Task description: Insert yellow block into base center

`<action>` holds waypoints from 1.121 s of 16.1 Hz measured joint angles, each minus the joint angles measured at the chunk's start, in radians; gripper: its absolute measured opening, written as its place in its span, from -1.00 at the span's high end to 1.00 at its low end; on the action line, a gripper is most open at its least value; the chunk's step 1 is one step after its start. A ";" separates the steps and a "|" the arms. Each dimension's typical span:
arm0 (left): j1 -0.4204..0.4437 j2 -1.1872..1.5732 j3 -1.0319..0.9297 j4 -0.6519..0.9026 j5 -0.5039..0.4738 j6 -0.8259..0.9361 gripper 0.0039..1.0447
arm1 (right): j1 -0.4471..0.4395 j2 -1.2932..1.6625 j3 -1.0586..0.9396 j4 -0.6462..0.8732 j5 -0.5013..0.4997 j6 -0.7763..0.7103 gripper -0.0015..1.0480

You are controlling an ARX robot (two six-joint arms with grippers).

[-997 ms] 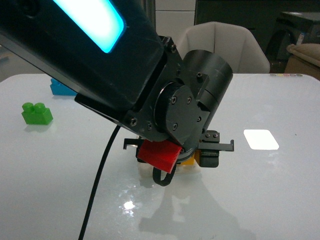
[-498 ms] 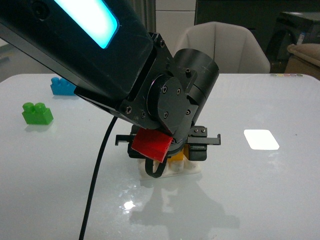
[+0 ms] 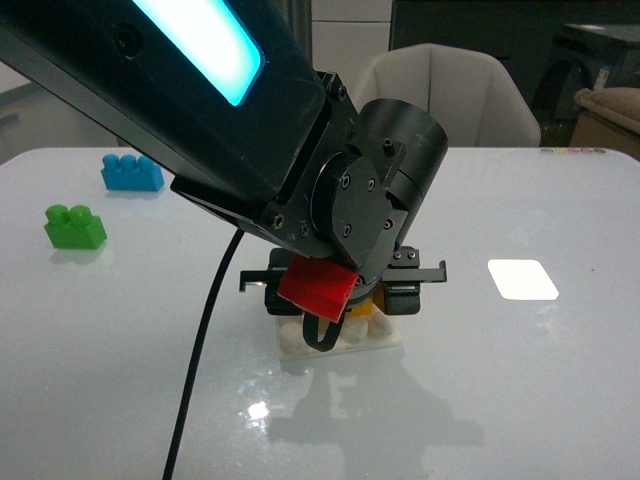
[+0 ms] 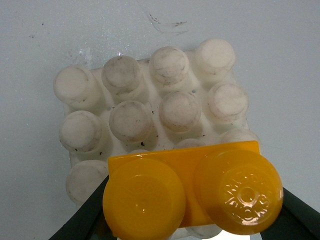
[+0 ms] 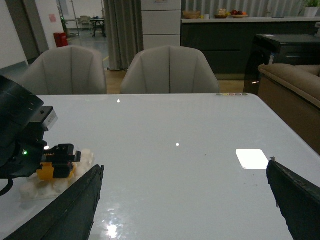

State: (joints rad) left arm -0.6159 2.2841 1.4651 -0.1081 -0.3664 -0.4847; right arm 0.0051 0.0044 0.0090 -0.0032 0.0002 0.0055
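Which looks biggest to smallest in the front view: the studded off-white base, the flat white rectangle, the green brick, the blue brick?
1. Off-white studded plastic base, though partly hidden.
2. Flat white rectangle.
3. Green two-stud plastic brick and blue plastic brick look alike; blue lies farther.

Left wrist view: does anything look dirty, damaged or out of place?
The base has dark smudges and specks on its studs, and the table shows a scuff beside it. The yellow block seems nearer one edge of the base than its centre, though the angle may exaggerate this.
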 joint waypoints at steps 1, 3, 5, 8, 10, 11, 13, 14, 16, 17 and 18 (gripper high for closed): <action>0.000 0.001 0.003 0.000 0.000 -0.002 -0.24 | 0.000 0.000 0.000 0.000 0.000 0.000 -0.88; 0.003 0.006 0.008 0.002 -0.003 -0.001 -0.24 | 0.000 0.000 0.000 0.000 0.000 0.000 -0.88; 0.002 0.014 0.010 0.006 -0.019 0.000 -0.24 | 0.000 0.000 0.000 0.000 0.000 0.000 -0.88; 0.018 0.039 0.010 0.000 -0.016 -0.004 -0.23 | 0.000 0.000 0.000 0.000 0.000 0.000 -0.88; 0.023 0.039 0.010 -0.003 -0.007 -0.007 -0.23 | 0.000 0.000 0.000 0.000 0.000 0.000 -0.88; 0.022 0.039 0.010 -0.001 -0.007 -0.007 -0.23 | 0.000 0.000 0.000 0.000 0.000 0.000 -0.88; 0.022 0.039 0.005 0.022 0.001 -0.005 -0.40 | 0.000 0.000 0.000 0.000 0.000 0.000 -0.88; 0.022 0.037 0.002 0.040 -0.003 -0.005 -0.60 | 0.000 0.000 0.000 0.000 0.000 0.000 -0.88; 0.022 0.035 0.002 0.053 -0.003 0.004 -0.92 | 0.000 0.000 0.000 0.000 0.000 0.000 -0.88; 0.022 0.028 -0.002 0.050 -0.004 0.015 -0.86 | 0.000 0.000 0.000 0.000 0.000 0.000 -0.88; 0.022 0.020 -0.003 0.051 -0.011 0.022 -0.87 | 0.000 0.000 0.000 0.000 0.000 0.000 -0.88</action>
State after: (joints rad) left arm -0.5938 2.3043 1.4616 -0.0566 -0.3771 -0.4629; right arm 0.0051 0.0044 0.0090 -0.0032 0.0002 0.0055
